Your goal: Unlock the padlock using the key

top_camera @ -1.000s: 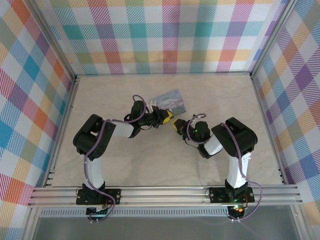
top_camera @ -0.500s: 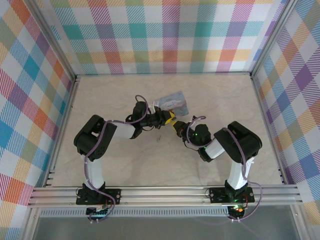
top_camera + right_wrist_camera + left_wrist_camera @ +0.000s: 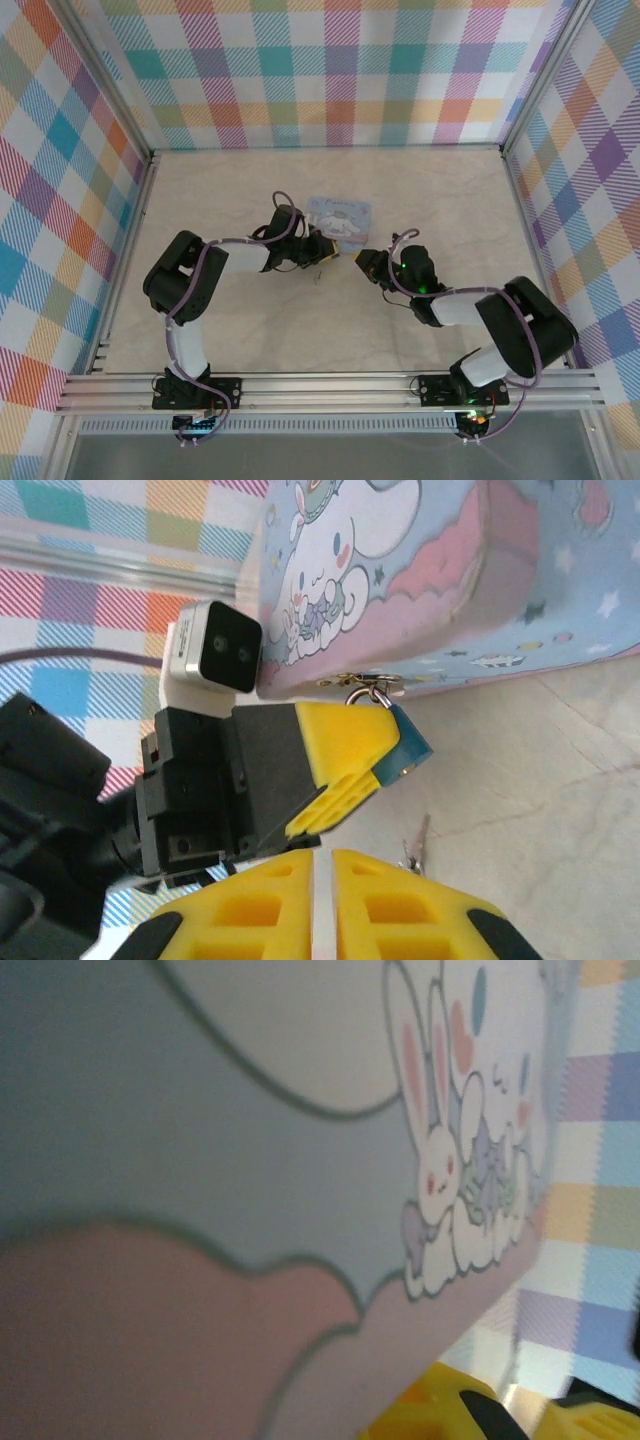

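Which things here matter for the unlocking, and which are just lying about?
For the job: padlock, gripped by the left gripper; key, loose on the table.
Just there: cartoon box, checked walls.

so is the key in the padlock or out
Out: the key lies on the table, apart from the padlock hanging from the box.

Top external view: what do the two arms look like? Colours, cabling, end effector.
Both left arm and right arm: black joint housings, white links, looped purple cables; green light on the right. The left end effector and right end effector have blocky yellow fingers on black bodies. White-and-black camera on the left wrist.
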`<action>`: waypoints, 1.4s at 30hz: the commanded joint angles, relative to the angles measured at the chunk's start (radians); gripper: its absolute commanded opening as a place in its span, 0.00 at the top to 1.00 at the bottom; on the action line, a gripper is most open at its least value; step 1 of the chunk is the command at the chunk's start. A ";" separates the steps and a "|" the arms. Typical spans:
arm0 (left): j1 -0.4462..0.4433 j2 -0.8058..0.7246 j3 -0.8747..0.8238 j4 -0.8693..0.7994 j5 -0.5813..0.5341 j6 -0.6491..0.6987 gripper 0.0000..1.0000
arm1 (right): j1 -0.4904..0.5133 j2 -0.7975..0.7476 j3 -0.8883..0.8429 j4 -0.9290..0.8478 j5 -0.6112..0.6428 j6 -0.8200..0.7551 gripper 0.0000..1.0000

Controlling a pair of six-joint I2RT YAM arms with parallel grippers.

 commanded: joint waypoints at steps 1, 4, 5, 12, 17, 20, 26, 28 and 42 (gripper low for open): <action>0.010 -0.057 0.040 -0.165 -0.069 0.134 0.96 | 0.005 -0.050 0.032 -0.201 -0.026 -0.119 0.83; 0.010 -0.050 0.045 -0.167 -0.063 0.129 0.89 | 0.006 -0.059 0.050 -0.290 -0.038 -0.151 0.81; 0.010 -0.049 0.041 -0.164 -0.064 0.124 0.83 | 0.008 -0.057 0.053 -0.297 -0.043 -0.158 0.80; 0.010 -0.107 -0.022 -0.168 -0.094 0.115 0.60 | 0.042 -0.045 0.098 -0.431 -0.039 -0.229 0.67; 0.010 -0.189 -0.094 -0.207 -0.141 0.142 0.58 | 0.091 -0.033 0.174 -0.569 -0.002 -0.304 0.65; 0.010 -0.253 -0.149 -0.231 -0.174 0.149 0.57 | 0.135 -0.001 0.239 -0.655 0.045 -0.342 0.62; 0.010 -0.460 -0.295 -0.277 -0.340 0.130 0.50 | 0.214 0.123 0.396 -0.783 0.125 -0.389 0.59; 0.010 -0.539 -0.346 -0.291 -0.404 0.119 0.47 | 0.235 0.175 0.464 -0.830 0.152 -0.407 0.59; 0.018 -0.690 -0.403 -0.394 -0.530 0.096 0.33 | 0.317 0.456 0.766 -1.023 0.253 -0.440 0.70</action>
